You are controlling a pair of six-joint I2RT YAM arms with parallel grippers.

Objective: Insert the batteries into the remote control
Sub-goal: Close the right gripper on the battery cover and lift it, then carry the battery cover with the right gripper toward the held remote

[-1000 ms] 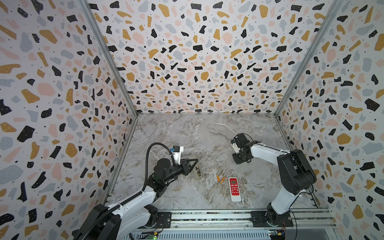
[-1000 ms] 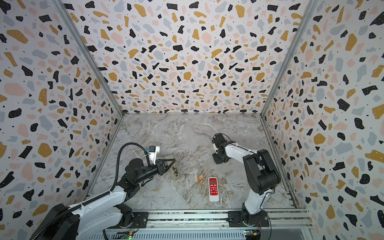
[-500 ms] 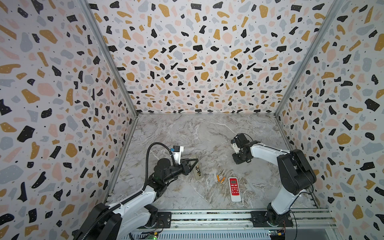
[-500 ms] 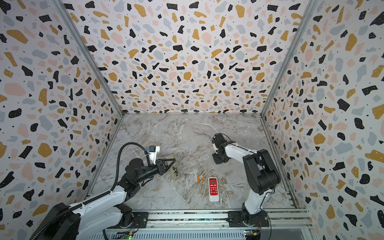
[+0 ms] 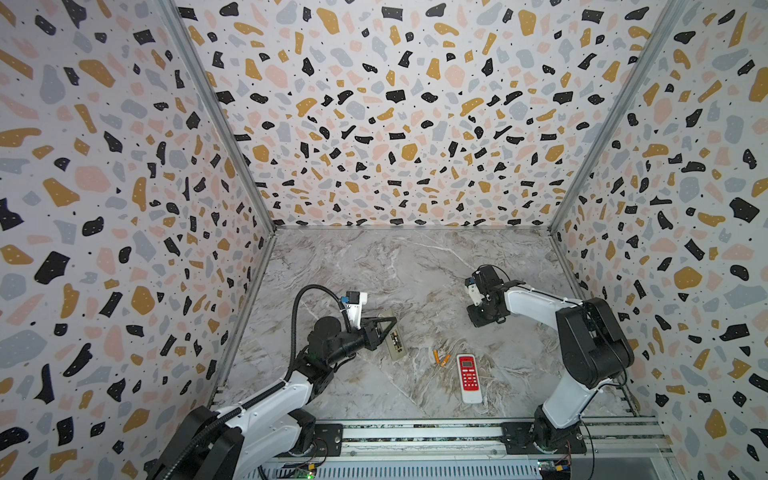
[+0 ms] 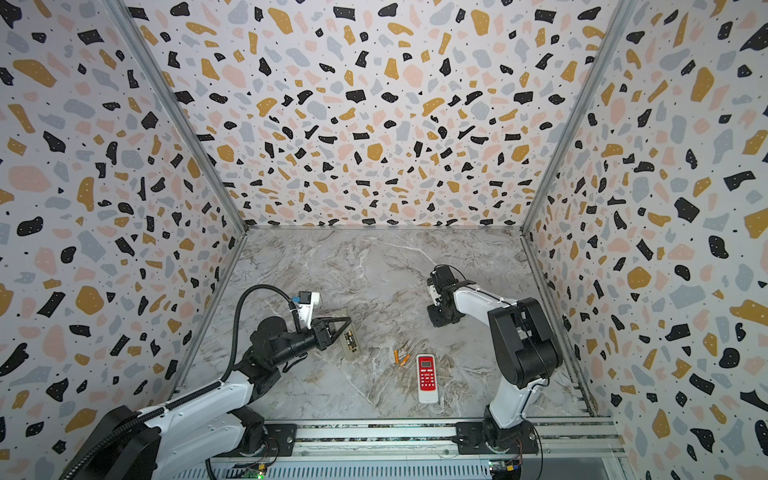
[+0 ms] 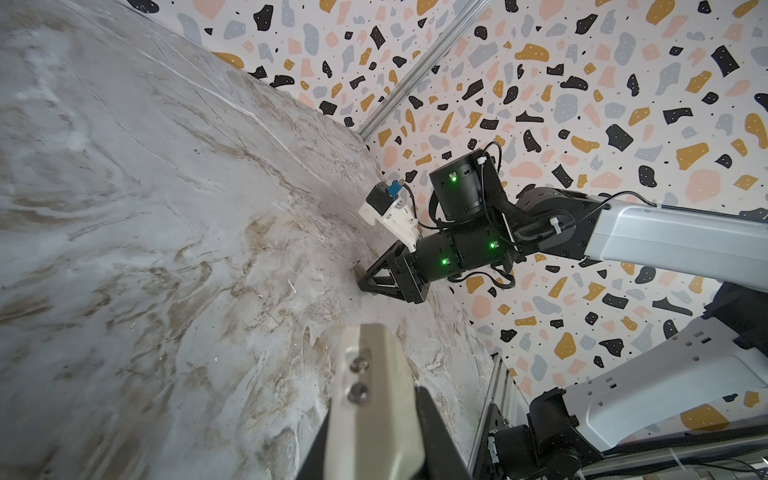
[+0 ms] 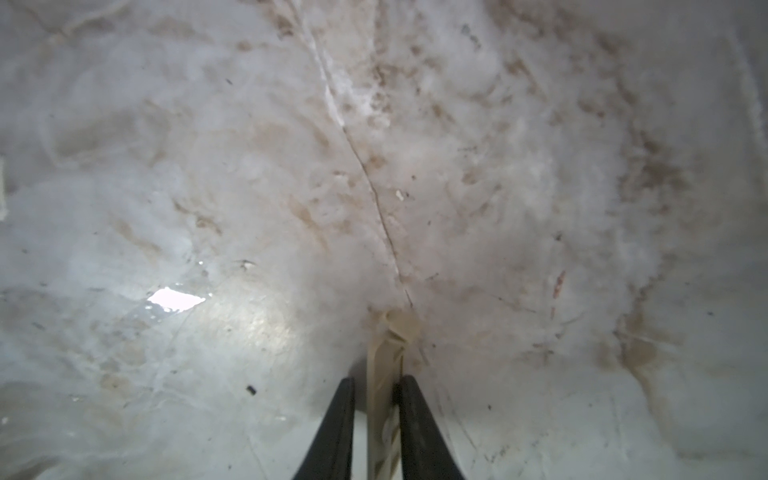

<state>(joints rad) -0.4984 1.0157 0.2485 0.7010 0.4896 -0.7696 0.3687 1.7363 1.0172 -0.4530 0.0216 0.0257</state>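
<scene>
Top views: two orange batteries [image 5: 435,356]; left claw [image 5: 388,332] round remote [image 5: 397,348], right claw [image 8: 378,379] round lid [image 8: 384,349].

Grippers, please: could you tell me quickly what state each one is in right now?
Left gripper: closed on the beige remote.
Right gripper: jaws flank a thin beige piece; grip cannot be told.

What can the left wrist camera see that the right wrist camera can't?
Only the left wrist view shows the beige remote in the left tool, the right arm and the speckled wall. Only the right wrist view clearly shows the thin beige piece between the tips of the right tool. Both show that tool and the marble table.
</scene>
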